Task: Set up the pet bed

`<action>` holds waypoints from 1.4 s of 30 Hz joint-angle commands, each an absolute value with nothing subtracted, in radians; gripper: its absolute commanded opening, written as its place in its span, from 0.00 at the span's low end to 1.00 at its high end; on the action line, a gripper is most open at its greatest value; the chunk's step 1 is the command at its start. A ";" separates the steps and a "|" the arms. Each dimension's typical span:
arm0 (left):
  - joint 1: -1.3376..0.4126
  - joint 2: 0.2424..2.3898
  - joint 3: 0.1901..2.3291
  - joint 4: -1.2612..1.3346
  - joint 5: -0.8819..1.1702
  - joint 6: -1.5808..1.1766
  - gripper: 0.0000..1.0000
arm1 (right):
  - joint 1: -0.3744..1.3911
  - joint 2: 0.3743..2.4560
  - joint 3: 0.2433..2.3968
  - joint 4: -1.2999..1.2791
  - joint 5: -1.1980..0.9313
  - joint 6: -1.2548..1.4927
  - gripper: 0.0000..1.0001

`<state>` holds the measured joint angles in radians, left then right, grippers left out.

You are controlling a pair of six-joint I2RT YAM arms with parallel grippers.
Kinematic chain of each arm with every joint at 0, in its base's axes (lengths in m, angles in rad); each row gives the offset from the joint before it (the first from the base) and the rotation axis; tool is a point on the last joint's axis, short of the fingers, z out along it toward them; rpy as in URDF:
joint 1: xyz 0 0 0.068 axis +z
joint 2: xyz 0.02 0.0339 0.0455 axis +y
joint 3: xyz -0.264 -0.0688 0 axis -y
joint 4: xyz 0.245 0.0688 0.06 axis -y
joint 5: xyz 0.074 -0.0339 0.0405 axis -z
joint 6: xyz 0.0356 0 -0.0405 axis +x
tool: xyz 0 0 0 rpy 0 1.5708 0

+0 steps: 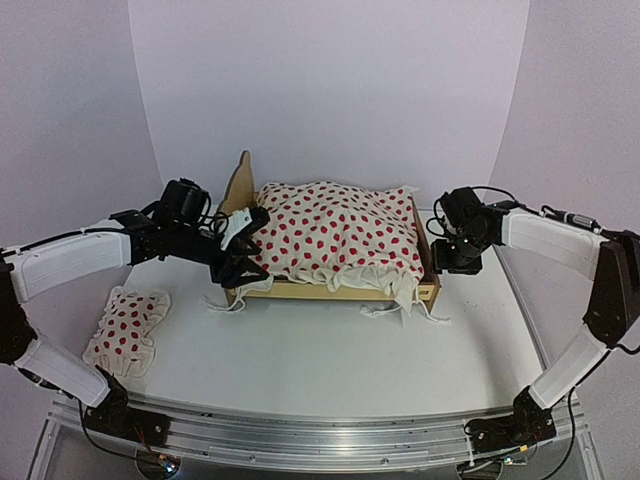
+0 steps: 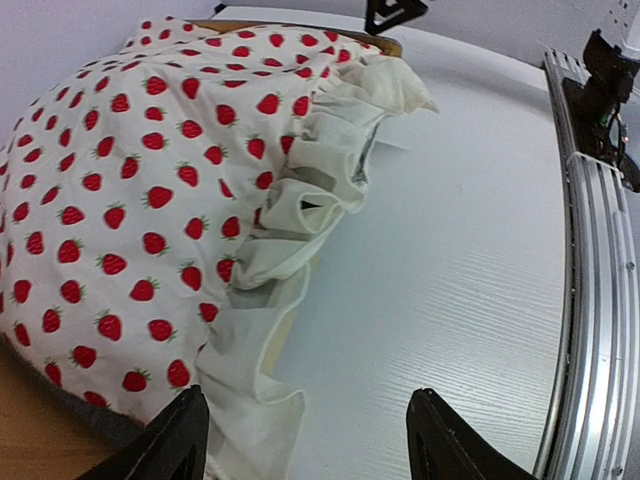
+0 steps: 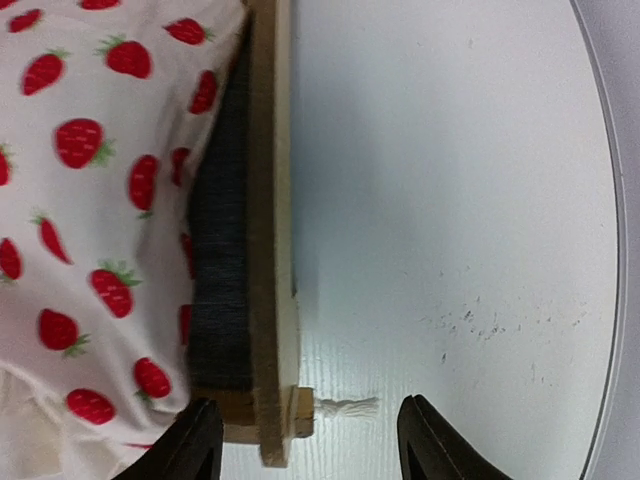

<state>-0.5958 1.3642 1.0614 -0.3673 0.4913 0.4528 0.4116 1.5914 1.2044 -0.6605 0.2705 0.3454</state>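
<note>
Pet bed [image 1: 345, 291] sits mid-table toward 12 o'clock, headboard at 9, footboard at 3, strawberry cloth [image 1: 335, 232] heaped over it. Left gripper [image 2: 308, 420] is at the 9 o'clock end, jaws spread, clamping nothing. Right gripper [image 3: 305, 420] is at 3 o'clock, jaws spread, nothing between them. Pillow [image 1: 127, 325] lies at the bed's 8 o'clock.

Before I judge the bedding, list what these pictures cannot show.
- Mattress: in the top view, covered by the quilt; the right wrist view shows only an edge strip.
- Headboard: in the top view, its lower part is behind the left gripper.
- Pillow: outside both wrist views.
</note>
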 commanded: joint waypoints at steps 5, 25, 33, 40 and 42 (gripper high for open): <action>-0.642 1.497 1.070 -0.212 0.332 0.539 0.70 | 0.463 1.481 1.274 -0.710 0.087 0.388 0.50; -0.650 1.609 1.065 -0.092 0.231 0.610 0.00 | 0.532 1.597 1.147 -0.583 -0.015 0.610 0.30; -0.629 1.537 1.147 -0.250 0.214 0.621 0.00 | 0.507 1.549 1.192 -0.652 0.136 0.545 0.00; -0.589 1.493 1.132 -0.289 0.215 0.643 0.00 | 0.448 1.504 1.232 -0.753 0.197 0.475 0.00; -0.583 1.482 1.125 -0.293 0.216 0.648 0.00 | 0.436 1.502 1.236 -0.767 0.204 0.466 0.00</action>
<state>-0.6094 1.5385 1.1004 -0.2552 0.2318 0.6275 0.4601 1.5464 1.1926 -0.6917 0.1414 0.5093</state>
